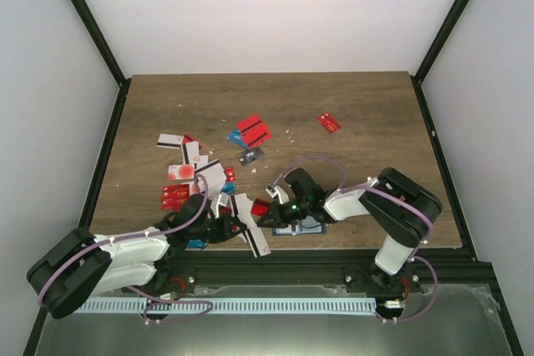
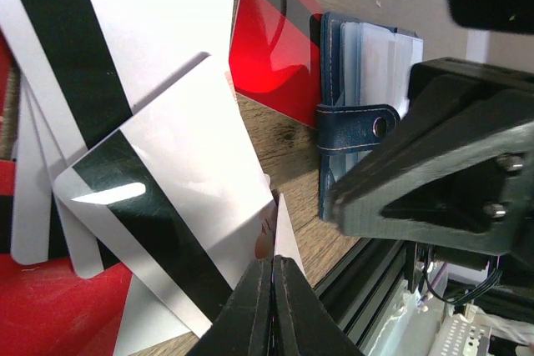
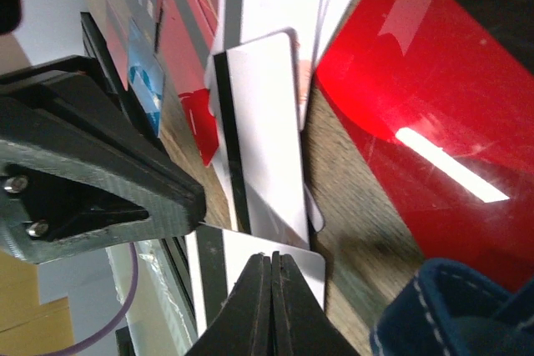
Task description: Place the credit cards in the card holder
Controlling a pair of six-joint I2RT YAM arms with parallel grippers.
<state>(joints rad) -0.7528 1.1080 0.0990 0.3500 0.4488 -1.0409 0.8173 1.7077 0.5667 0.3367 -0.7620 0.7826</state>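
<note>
Left hand (image 2: pixel 272 273): closed on a white card (image 2: pixel 284 238), gripped edge-on
Right hand (image 3: pixel 272 268): closed, holding nothing
Card holder (image 2: pixel 360 122): upper right of left hand, at worktop (image 1: pixel 350 114) near edge
Credit cards (image 1: pixel 196 174): scattered centre-left; red card (image 2: pixel 271 47) touches holder

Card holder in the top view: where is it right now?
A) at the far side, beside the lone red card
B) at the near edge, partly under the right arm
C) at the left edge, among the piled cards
B: the navy card holder lies at the near edge of the table, partly covered by the right arm, well away from the far side and the left edge.
</note>
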